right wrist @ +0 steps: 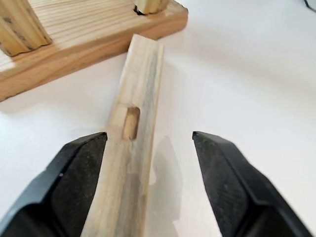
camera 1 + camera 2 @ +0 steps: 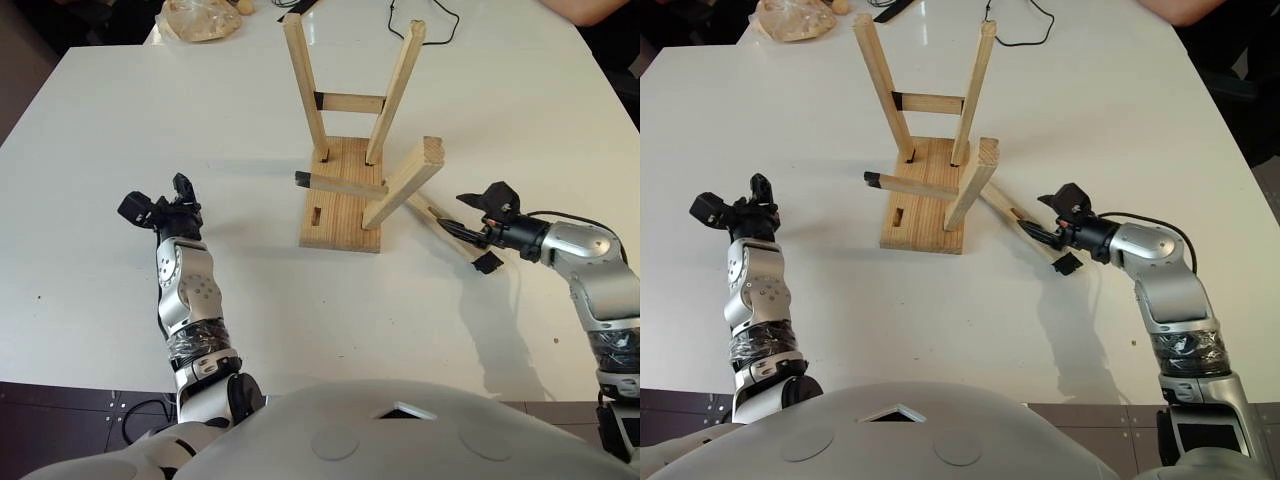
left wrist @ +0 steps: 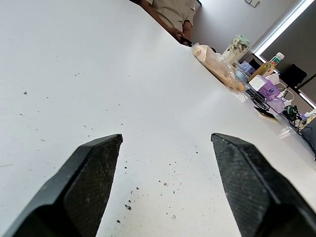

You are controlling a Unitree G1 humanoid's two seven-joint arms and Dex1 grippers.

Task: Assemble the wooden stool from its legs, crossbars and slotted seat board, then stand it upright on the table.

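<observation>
The slotted seat board (image 2: 338,222) lies flat at mid-table. Two legs (image 2: 305,80) stand upright in its far slots, joined by a crossbar (image 2: 352,102). A third leg (image 2: 408,178) leans tilted over the board's near right side, with a black-tipped crossbar (image 2: 338,183) sticking out of it to the left. A loose leg (image 1: 132,148) with a mortise hole lies on the table right of the board. My right gripper (image 2: 470,232) is open, its fingers (image 1: 74,182) on either side of that leg's near end. My left gripper (image 2: 160,200) is open over bare table, left of the board.
A clear plastic bag (image 2: 200,18) and a black cable (image 2: 420,20) lie at the table's far edge. Bottles and small items (image 3: 256,74) stand on a farther surface. White tabletop (image 2: 120,110) stretches on the left and in front.
</observation>
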